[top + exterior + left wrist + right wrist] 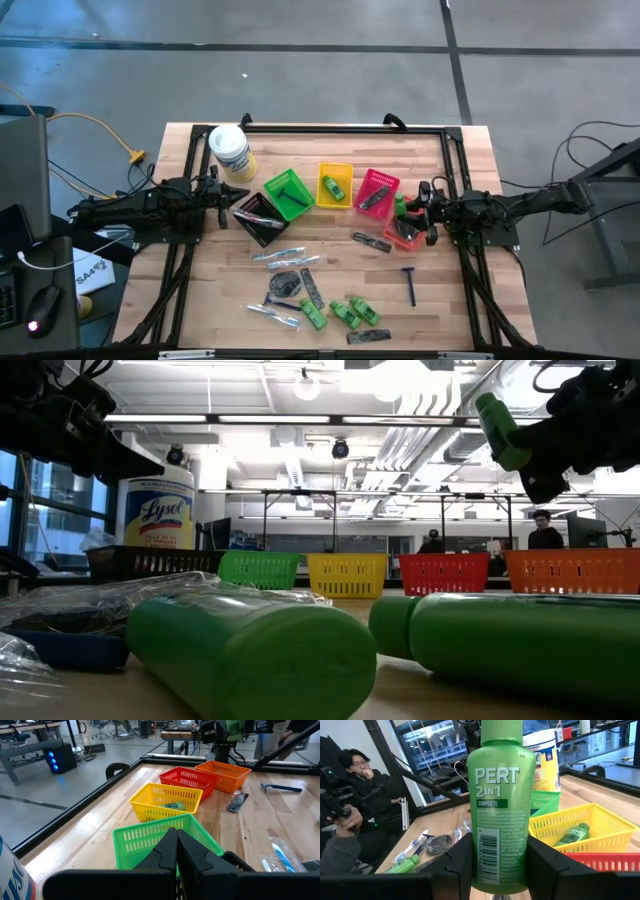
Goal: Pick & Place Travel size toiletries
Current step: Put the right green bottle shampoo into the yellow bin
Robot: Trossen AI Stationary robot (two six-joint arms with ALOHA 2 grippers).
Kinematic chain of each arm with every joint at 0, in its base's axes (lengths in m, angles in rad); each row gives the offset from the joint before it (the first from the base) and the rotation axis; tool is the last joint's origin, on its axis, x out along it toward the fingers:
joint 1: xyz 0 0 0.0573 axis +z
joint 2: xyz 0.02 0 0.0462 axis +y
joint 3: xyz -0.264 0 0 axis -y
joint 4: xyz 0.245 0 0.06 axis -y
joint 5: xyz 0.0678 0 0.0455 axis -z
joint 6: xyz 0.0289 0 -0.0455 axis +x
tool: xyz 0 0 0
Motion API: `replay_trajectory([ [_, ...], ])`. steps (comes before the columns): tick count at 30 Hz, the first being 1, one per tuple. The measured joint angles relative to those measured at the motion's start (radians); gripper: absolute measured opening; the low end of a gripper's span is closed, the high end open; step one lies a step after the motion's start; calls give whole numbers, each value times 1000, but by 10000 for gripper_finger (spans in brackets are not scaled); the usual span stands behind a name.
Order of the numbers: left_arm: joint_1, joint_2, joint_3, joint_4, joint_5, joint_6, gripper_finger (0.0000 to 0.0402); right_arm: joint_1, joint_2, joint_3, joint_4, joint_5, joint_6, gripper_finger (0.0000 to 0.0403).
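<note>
From above, the right gripper (pixel 408 213) hangs over the orange basket (pixel 404 237) at about three o'clock on the table (pixel 450 300), its fingers clamped on a green mini bottle (pixel 400 207). The left gripper (pixel 232 192) waits at nine o'clock, pinched shut, just beside the black basket (pixel 258 218). Between them run the green basket (pixel 288 193), yellow basket (pixel 335 185) and red basket (pixel 377 192). Toward six o'clock lie loose toiletries — more green bottles (pixel 345 313), a blue razor (pixel 409 283), wrapped sticks (pixel 283 254).

At table height, the held bottle (pixel 499 430) rides high at two o'clock, tilted, above the orange basket (pixel 570 571); two green bottles (pixel 250 650) lie close in the foreground.

Past the left arm's closed fingers (pixel 172 852), the green basket (pixel 160 840) sits nearest, then the yellow one (pixel 165 800) with a bottle inside.

The right wrist shows the bottle (pixel 501 805) upright between its fingers — label reading PERT 2 in 1. A person (pixel 355 800) sits beyond the table.
</note>
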Motion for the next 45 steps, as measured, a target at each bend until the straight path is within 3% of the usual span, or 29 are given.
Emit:
replay_trajectory([
  [8,0,0,0,12,0,-7,0,0,55,72,20,31,33,127],
  [15,0,0,0,33,0,-7,0,-3,412,292,-14,69,27,127],
  [19,0,0,0,29,0,-7,0,-63,664,485,-175,85,98,127],
  [27,0,0,0,-17,0,-7,0,-234,1054,869,-457,-83,142,127],
  [37,0,0,0,-28,0,-8,0,-382,1330,1127,-606,-244,161,127],
  [45,0,0,0,-31,0,-8,0,-420,1460,1179,-632,-176,226,127],
])
